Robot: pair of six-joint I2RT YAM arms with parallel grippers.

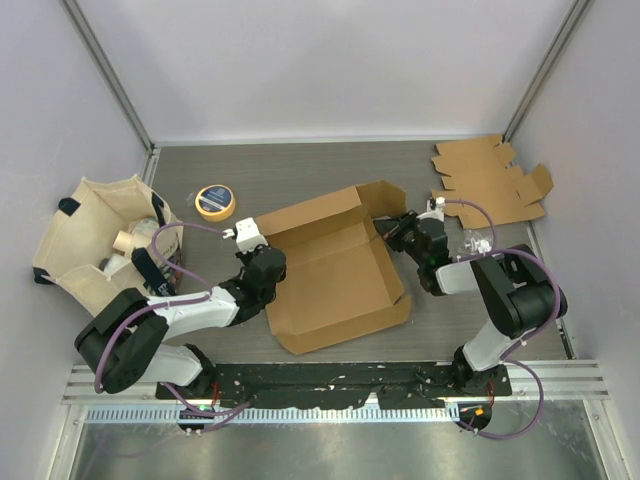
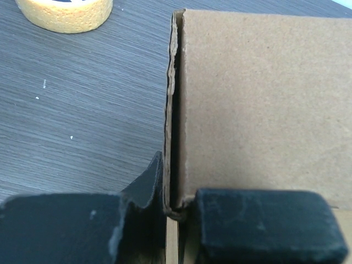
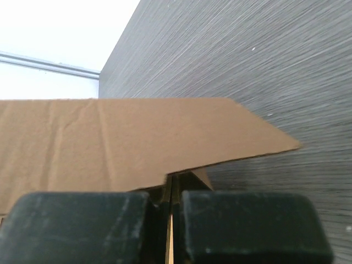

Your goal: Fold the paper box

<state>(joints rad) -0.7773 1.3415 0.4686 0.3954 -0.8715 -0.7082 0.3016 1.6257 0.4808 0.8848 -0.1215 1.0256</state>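
The paper box (image 1: 335, 268) is a brown cardboard blank, partly folded, lying open in the middle of the table with its lid panel raised at the back. My left gripper (image 1: 268, 272) is at the box's left side. In the left wrist view it (image 2: 179, 212) is shut on the doubled-over left wall (image 2: 171, 110), which stands upright between the black pads (image 2: 264, 220). My right gripper (image 1: 392, 232) is at the box's back right corner. Seen from the right wrist, it (image 3: 170, 198) is shut on a thin cardboard edge beneath the wide brown panel (image 3: 126, 143).
A beige canvas bag (image 1: 100, 240) with items in it sits at the far left. A yellow tape roll (image 1: 215, 200) (image 2: 66, 11) lies just behind the left gripper. A second flat cardboard blank (image 1: 490, 180) rests at the back right corner.
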